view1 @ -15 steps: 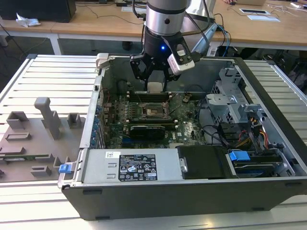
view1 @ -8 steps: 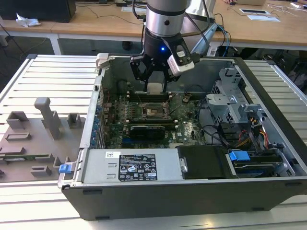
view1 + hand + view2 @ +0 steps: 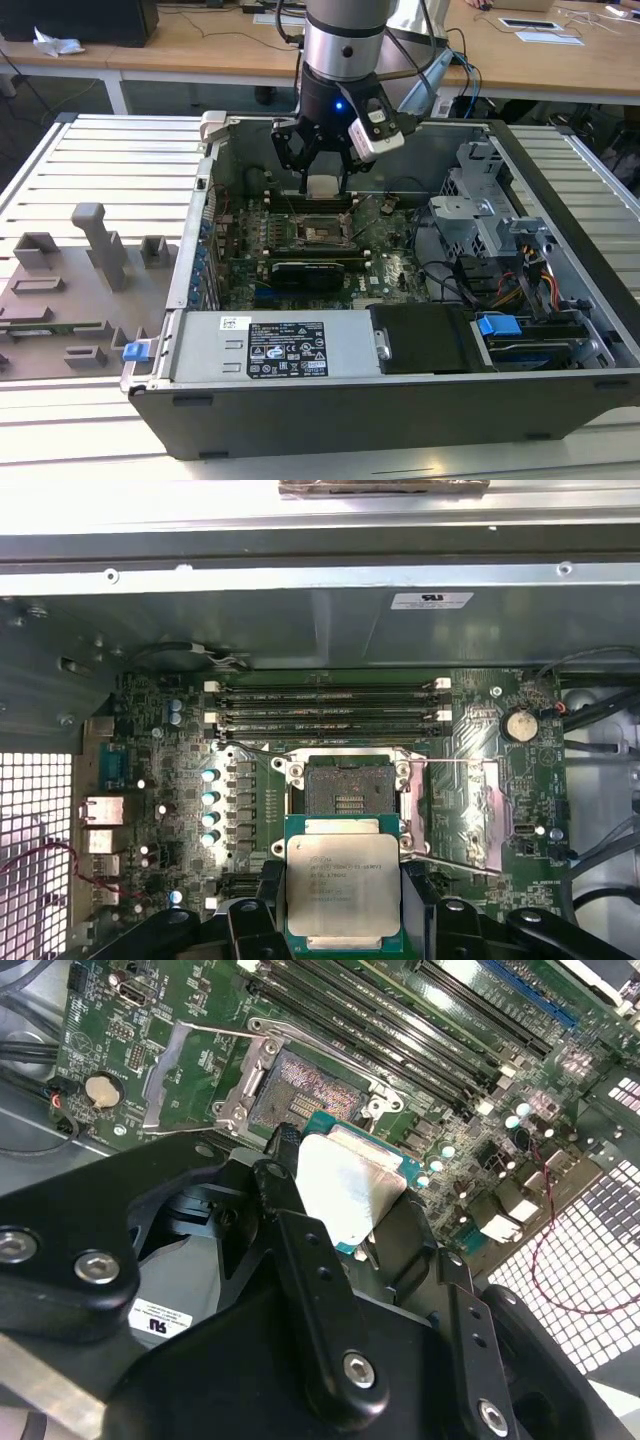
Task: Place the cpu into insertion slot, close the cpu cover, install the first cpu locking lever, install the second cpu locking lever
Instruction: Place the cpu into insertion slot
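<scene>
Gripper is closed on the cpu, its fingers clamped against two opposite edges of the chip. The chip hangs over the motherboard just beside the insertion slot and is not seated. The socket is bare, and the cpu cover is swung open to one side. Fine print lines show on the chip's metal top. A black label and a small white label sit on the power supply housing. A white sticker is on the chassis wall.
</scene>
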